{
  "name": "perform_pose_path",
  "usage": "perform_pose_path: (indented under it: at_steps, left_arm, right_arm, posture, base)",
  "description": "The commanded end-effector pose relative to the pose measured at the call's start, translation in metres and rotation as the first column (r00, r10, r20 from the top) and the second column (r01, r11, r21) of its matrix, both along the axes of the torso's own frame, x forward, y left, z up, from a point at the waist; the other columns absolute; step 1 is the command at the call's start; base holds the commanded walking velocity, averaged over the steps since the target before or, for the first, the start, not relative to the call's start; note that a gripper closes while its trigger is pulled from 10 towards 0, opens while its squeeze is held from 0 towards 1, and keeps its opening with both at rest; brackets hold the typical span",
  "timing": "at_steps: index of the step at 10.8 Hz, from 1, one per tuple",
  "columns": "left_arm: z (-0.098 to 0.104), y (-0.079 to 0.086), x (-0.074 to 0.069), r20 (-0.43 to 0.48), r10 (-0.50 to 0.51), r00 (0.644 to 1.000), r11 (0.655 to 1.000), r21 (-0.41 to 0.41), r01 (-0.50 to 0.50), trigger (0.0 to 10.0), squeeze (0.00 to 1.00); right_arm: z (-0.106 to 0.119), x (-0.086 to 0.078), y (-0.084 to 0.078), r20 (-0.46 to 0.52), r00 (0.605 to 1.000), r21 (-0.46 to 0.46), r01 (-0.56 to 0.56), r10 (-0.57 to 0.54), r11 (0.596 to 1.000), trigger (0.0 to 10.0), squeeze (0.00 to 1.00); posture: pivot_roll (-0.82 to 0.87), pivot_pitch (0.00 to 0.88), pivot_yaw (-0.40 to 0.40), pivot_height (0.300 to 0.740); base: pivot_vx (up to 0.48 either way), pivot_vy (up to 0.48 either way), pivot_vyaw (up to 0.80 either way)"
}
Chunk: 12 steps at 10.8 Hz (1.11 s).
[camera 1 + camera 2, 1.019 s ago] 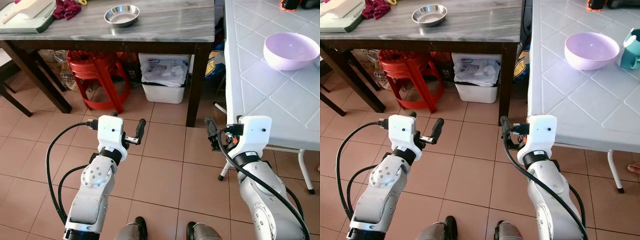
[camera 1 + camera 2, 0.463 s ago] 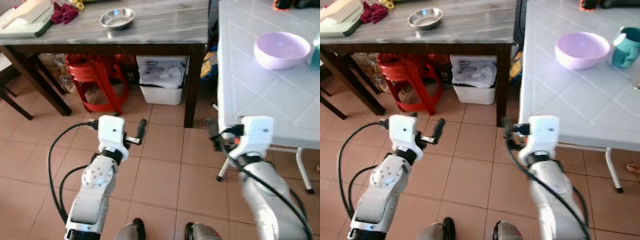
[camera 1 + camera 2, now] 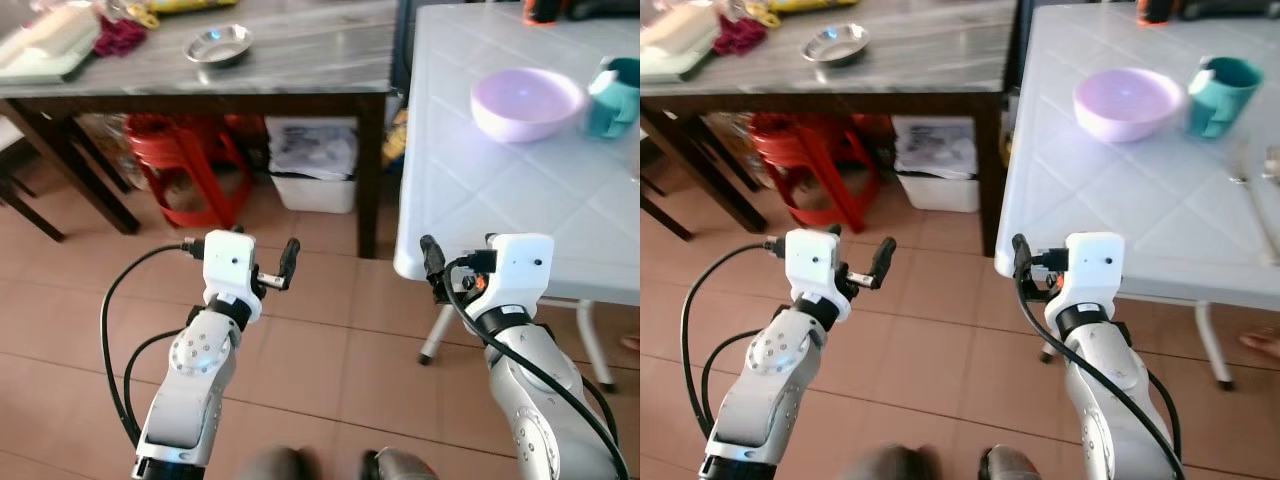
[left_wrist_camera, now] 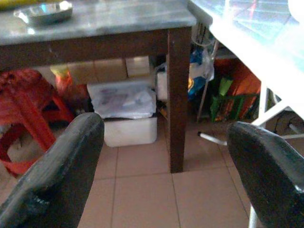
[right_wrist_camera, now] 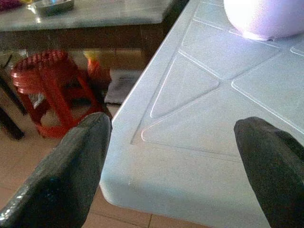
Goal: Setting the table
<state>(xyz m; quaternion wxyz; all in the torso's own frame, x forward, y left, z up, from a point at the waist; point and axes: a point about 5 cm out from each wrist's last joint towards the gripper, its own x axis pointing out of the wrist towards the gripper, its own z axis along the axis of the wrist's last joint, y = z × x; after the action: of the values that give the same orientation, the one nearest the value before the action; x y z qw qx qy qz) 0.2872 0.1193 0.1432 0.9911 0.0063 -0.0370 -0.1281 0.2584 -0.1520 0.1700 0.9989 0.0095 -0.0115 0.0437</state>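
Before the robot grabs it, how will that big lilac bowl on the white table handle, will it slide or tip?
The round lilac bowl looks like thin plastic, so probably light and not brittle. Its wide mouth over a narrower base suggests it could rock if pushed at the rim. The glossy white moulded table may let it slide.

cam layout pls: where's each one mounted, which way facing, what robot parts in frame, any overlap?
Left and right eye: on the head, looking forward and down; both silver arms, left gripper, right gripper, white table, purple bowl.
Left wrist: along its open fingers, toward the dark table and bin.
Right wrist: along its open fingers, over the white table's corner.
Shared: steel bowl, red stool.
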Motion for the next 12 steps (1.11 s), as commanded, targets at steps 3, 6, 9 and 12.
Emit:
perform_pose_path:
  at_steps: [3,6,9,12]
  left_arm:
    - [-0.0037,0.0070,-0.0014,-0.017,0.029,0.999,0.999,-0.013,-0.029,10.0,0.00]
    - [-0.0004,0.0062,-0.0011,0.003,0.010,1.000,1.000,-0.012,-0.010,10.0,0.00]
    - [0.0007,0.0031,-0.0034,0.004,-0.041,0.999,0.998,-0.036,0.041,10.0,0.00]
    - [0.0025,0.0036,-0.0054,0.014,-0.060,0.998,0.997,-0.056,0.061,10.0,0.00]
  right_arm:
    - [0.0017,-0.0016,0.0049,0.008,1.000,0.006,-0.017,0.017,1.000,10.0,0.00]
    - [0.0020,-0.0016,0.0052,0.009,1.000,0.006,-0.017,0.017,1.000,10.0,0.00]
    - [0.0021,-0.0022,0.0047,0.008,1.000,0.006,-0.015,0.015,1.000,10.0,0.00]
    - [0.0020,-0.0035,0.0035,0.014,1.000,-0.002,-0.016,0.016,1.000,10.0,0.00]
  posture:
    - [-0.16,0.228,0.103,0.740]
    - [-0.16,0.229,0.103,0.740]
    - [-0.16,0.230,0.105,0.740]
    - [-0.16,0.231,0.103,0.740]
  base:
    - [0.000,-0.194,0.00]
    - [0.000,0.000,0.00]
    - [0.000,0.000,0.00]
    - [0.000,0.000,0.00]
